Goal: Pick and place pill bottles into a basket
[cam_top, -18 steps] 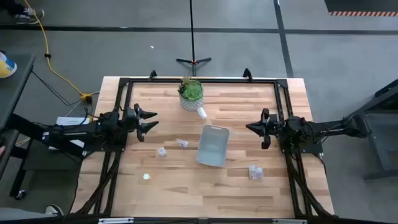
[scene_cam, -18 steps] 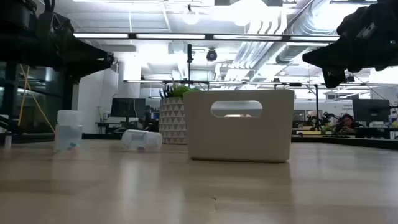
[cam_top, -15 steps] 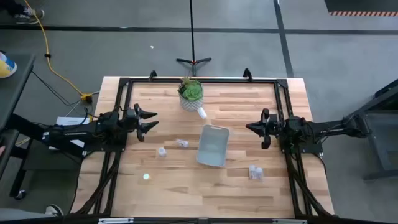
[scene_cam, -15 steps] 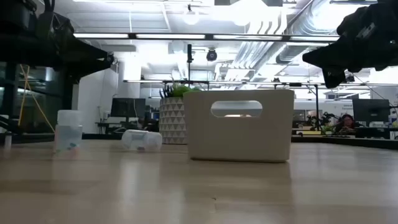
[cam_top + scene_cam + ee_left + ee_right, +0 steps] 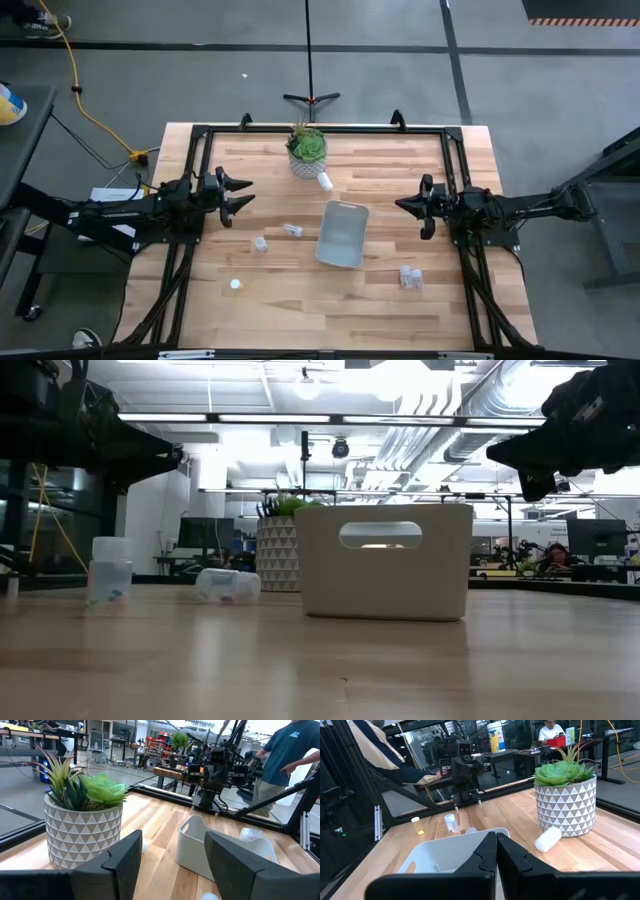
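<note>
Nothing displaced since the earlier frames: arms, bottles and basket all in unchanged positions.

Pill bottles scattered on the bench: one lying on its side (image 5: 324, 181) just beside the plant pot, toward the basket; one lying (image 5: 292, 230) near the basket's left side; one upright (image 5: 261, 244) a little farther left; a small pale one (image 5: 235, 284) alone toward the front-left; a translucent pair (image 5: 409, 277) close together toward the front-right. In the low view, upright bottle (image 5: 110, 569) at left, lying bottle (image 5: 228, 584) in front of the pot.

Basket (image 5: 341, 234) near the bench centre, slightly angled, with no bottle visible inside; seen end-on in the low view (image 5: 385, 561) with an oval handle slot.

Potted green plant (image 5: 306, 150) in a white patterned pot near the rear edge, just behind the basket.

Left gripper (image 5: 246, 194) raised over the left side of the bench, pointing toward the centre, fingers spread apart, holding nothing; part of the basket visible between the fingers (image 5: 122, 865) and the plant to their left in the left wrist view.

Right gripper (image 5: 402, 206) raised over the right side, pointing toward the basket, fingers pressed together, holding nothing.

Person in a blue shirt (image 5: 286, 755) beyond the bench, behind the right arm.
</note>
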